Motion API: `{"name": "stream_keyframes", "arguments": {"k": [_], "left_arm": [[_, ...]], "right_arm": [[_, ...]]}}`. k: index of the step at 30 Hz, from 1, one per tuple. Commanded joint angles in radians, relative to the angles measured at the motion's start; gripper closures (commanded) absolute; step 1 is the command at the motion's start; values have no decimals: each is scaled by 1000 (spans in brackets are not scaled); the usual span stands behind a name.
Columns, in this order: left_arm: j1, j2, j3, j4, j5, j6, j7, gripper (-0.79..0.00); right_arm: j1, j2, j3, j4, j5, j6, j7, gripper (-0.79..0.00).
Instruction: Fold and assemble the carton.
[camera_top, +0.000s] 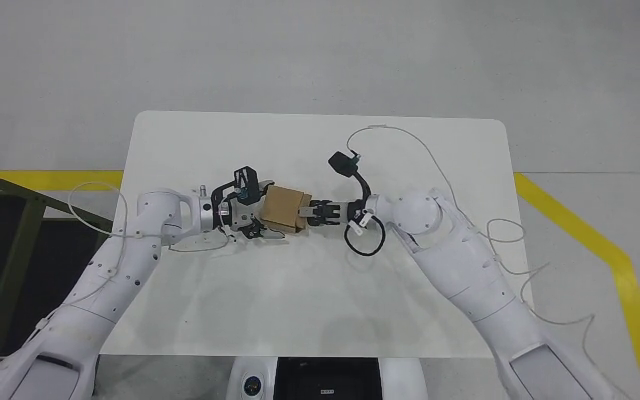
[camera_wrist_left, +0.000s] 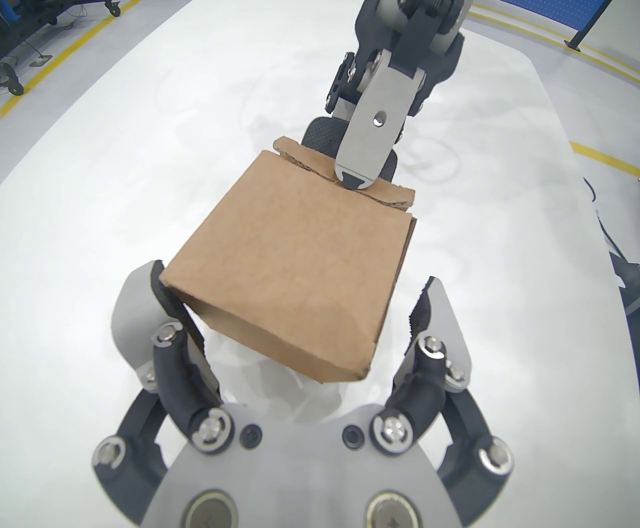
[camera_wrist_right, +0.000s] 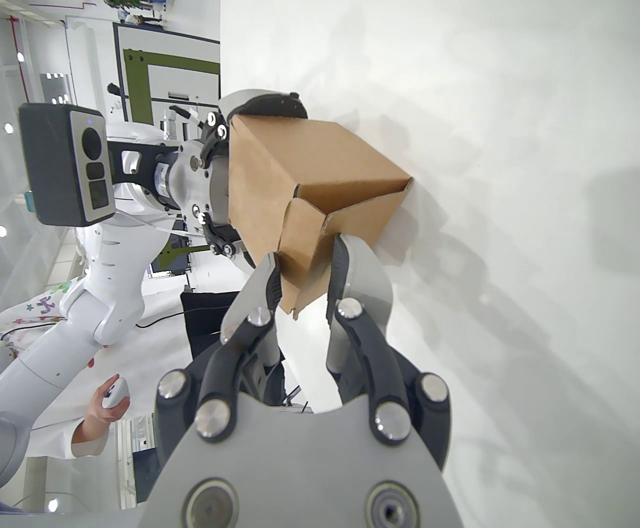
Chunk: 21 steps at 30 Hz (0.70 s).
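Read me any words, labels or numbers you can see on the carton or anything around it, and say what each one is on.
No readable text in these views.
Carton: plain brown cardboard on every visible face, no print.
Table: plain white, no markings.
Cloth in the room behind: coloured star shapes and scribbles, too blurred to read as words.

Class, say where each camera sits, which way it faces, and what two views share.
Top view: above the arms, looking down at the table; both arms meet at the carton.
Left wrist view: on the left wrist, facing the carton; the open left gripper shows.
Right wrist view: on the right wrist, facing the carton; the right gripper pinches its flap.
Both wrist views share the carton.
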Motion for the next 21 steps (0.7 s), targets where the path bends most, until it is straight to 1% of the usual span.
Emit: {"name": "stream_keyframes", "arguments": {"k": [1,13,17,21], "left_arm": [[0,-1,-1,0,1,0,-1,-785],[11,-3,-9,-10,4,0,-5,-785],[14,-4,-11,-14,4,0,-8,-785],[20,-5,-14,-17,3,1,-12,-785]], "right_arm": [[4,-1,-4,1,-12,6,-4,-142],[8,-4,-6,-8,-16,5,-3,-123],[11,-7,-10,-7,-9,2,-5,-145],[6,-9,-4,-1,10,-12,-13,-185]]}}
